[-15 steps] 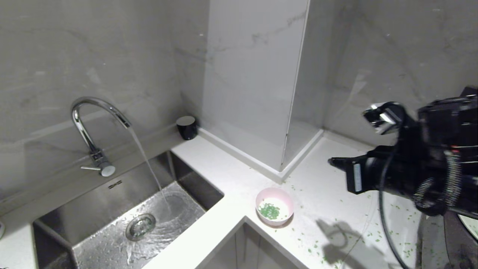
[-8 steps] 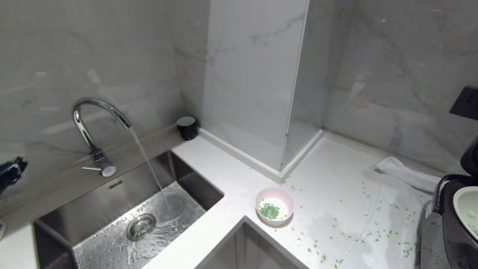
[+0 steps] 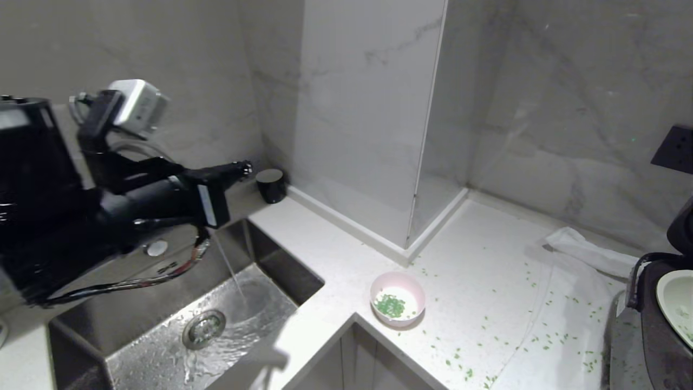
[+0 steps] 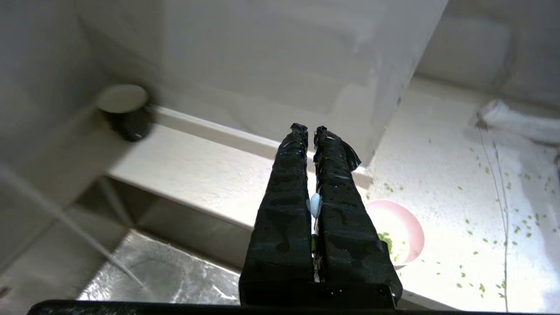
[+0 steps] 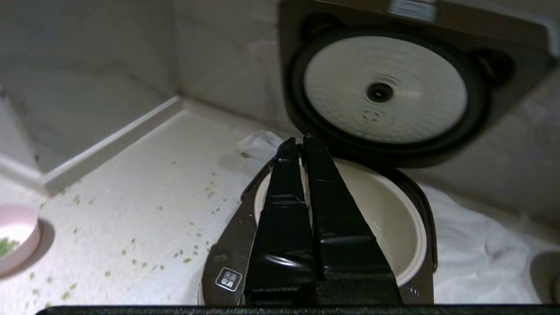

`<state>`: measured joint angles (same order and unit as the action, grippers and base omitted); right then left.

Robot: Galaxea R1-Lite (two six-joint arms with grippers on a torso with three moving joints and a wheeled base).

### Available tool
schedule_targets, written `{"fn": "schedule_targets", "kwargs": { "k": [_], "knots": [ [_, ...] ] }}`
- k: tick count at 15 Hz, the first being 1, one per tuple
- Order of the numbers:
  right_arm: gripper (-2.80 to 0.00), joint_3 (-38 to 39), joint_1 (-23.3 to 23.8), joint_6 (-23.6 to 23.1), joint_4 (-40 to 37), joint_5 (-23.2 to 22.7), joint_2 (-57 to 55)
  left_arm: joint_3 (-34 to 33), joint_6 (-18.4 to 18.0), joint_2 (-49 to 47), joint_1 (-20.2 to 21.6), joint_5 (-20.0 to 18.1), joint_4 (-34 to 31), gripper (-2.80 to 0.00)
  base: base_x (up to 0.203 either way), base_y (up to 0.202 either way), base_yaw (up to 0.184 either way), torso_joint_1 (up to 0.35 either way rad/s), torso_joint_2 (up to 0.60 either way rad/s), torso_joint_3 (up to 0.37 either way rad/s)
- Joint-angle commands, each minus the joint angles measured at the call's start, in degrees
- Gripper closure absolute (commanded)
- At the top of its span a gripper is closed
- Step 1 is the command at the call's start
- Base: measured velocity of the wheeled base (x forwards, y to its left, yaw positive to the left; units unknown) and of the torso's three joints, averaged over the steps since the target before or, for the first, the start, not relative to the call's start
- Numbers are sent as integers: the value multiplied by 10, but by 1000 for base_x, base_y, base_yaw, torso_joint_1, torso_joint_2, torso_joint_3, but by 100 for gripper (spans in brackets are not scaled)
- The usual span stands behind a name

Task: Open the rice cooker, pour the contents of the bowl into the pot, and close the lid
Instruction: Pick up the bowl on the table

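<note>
The pink bowl (image 3: 398, 306) stands on the white counter near its inner corner, with green contents (image 3: 391, 306) inside. The dark rice cooker (image 3: 658, 346) is at the far right edge with its pale pot (image 3: 677, 300) showing. My left gripper (image 3: 246, 168) is nearly shut on a small white item, hovering above the sink, well left of the bowl (image 4: 407, 223). In the right wrist view my right gripper (image 5: 297, 141) is shut and empty, just above the pot (image 5: 393, 218). The lid (image 5: 380, 92) stands raised, its pale inner plate facing me. The right gripper is outside the head view.
Water runs into the steel sink (image 3: 162, 303) at the left. A black cup (image 3: 270, 184) sits at the sink's back corner. A wall pillar (image 3: 368, 135) juts onto the counter. A white cloth (image 3: 590, 254) lies by the cooker, and green bits (image 3: 541, 338) are scattered over the counter.
My right arm has drawn back out of the head view to the right. My left arm has swung up into view over the sink. The bowl has not moved.
</note>
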<state>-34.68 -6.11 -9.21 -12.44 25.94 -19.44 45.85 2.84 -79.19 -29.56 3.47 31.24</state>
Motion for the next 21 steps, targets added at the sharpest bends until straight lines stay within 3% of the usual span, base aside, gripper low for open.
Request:
{"fn": "schedule_targets", "kwargs": {
  "k": [1, 4, 6, 7, 9, 11, 13, 17, 18, 21],
  "knots": [
    [0, 30, 11, 34, 42, 9, 37, 43, 2, -120, -41, 17, 3, 0, 0, 0, 0, 0, 0, 0],
    [0, 3, 19, -7, 40, 14, 38, 84, 6, -187, -49, 24, 8, 0, 0, 0, 0, 0, 0, 0],
    [0, 7, 80, -19, 28, 8, 43, 90, 10, -219, -49, 25, 34, 0, 0, 0, 0, 0, 0, 0],
    [0, 11, 88, -20, 31, 4, 49, 88, 11, -234, -50, 25, 50, 0, 0, 0, 0, 0, 0, 0],
    [0, 36, 60, -23, 30, -13, 99, 86, 12, -261, -50, 25, 67, 0, 0, 0, 0, 0, 0, 0],
    [0, 97, 57, -26, 25, -89, 161, 91, 19, -282, -58, 25, 68, 0, 0, 0, 0, 0, 0, 0],
    [0, 197, 57, -20, 22, -133, 184, 100, 27, -307, -75, 27, 69, 0, 0, 0, 0, 0, 0, 0],
    [0, 331, 57, 35, 89, -263, 194, 134, 28, -340, -85, 53, 68, 0, 0, 0, 0, 0, 0, 0],
    [0, 339, 57, 42, 93, -281, 194, 142, 28, -351, -85, 54, 68, 0, 0, 0, 0, 0, 0, 0],
    [0, 335, 57, 61, 92, -280, 195, 150, 29, -387, -87, 55, 68, 0, 0, 0, 0, 0, 0, 0]
  ]
}}
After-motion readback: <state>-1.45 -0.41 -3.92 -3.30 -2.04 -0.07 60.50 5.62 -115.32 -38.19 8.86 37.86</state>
